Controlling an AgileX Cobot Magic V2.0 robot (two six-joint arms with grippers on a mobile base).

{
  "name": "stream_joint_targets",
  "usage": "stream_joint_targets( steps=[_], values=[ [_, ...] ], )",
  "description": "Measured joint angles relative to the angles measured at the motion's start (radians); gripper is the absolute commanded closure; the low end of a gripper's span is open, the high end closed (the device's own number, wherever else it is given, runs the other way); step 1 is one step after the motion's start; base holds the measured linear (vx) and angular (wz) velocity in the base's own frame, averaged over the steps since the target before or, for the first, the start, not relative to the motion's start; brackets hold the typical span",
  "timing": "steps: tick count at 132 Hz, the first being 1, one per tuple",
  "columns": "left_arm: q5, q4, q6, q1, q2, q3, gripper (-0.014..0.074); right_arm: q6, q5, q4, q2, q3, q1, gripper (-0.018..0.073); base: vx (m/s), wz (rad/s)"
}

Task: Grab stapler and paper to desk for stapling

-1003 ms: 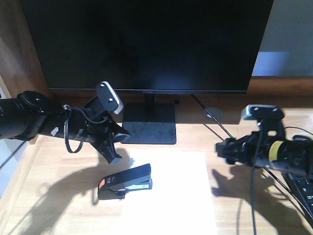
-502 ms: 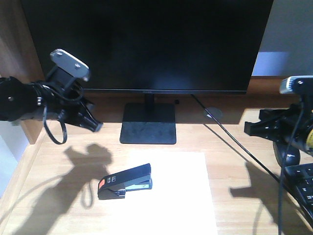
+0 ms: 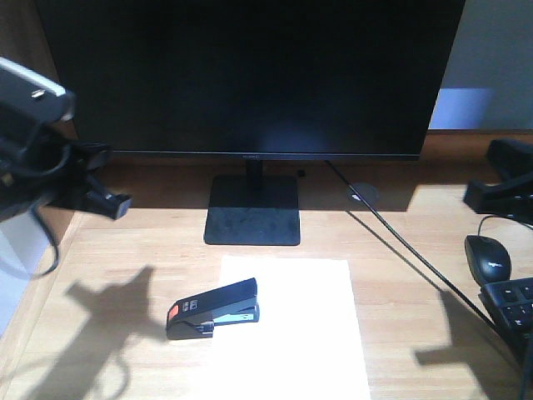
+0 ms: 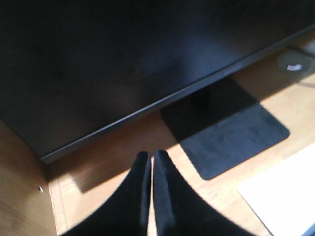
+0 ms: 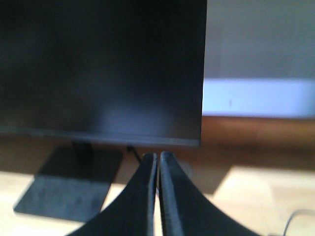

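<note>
The surface is carrying everything here, and a large dark monitor is filling the space ahead of both hands, its stand resting between them. The paper is lying flat on the surface, below and well to the inner side of each hand, with the stapler sitting across its near-left edge, the orange-red patch pointing toward the left hand's side. A mouse and part of a keyboard are sitting just beneath the right hand.

Both task things are already lying on the surface, so the carrying step looks finished and both hands are drawing away.

The left hand is hanging raised and well apart from the stapler, fingers pressed together with nothing between them. The right hand is likewise hanging high at the far side, fingers together and empty.

The next move is likely taking both hands farther back, leaving the stapler and paper where they lie.
</note>
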Motion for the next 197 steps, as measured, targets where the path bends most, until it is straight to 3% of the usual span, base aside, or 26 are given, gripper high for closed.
stream_joint_targets(
  steps=[31, 79, 109, 197],
  values=[
    [-0.114, 0.000, -0.001, 0.000, -0.236, 0.198, 0.0603, -0.001, 0.001, -0.063, -0.193, 0.171, 0.000, 0.0566, 0.00, 0.00],
    [-0.112, 0.000, -0.001, 0.000, -0.633, 0.442, 0.0603, 0.000, 0.000, -0.077, -0.576, 0.355, 0.000, 0.0566, 0.00, 0.00],
    [-0.067, 0.000, -0.001, 0.000, -0.841, 0.537, 0.0603, 0.000, 0.000, -0.078, -0.656, 0.375, 0.000, 0.0566, 0.00, 0.00],
    [-0.057, 0.000, -0.001, 0.000, -0.885, 0.544, 0.0603, 0.000, 0.000, -0.080, -0.656, 0.377, 0.000, 0.0566, 0.00, 0.00]
  ],
)
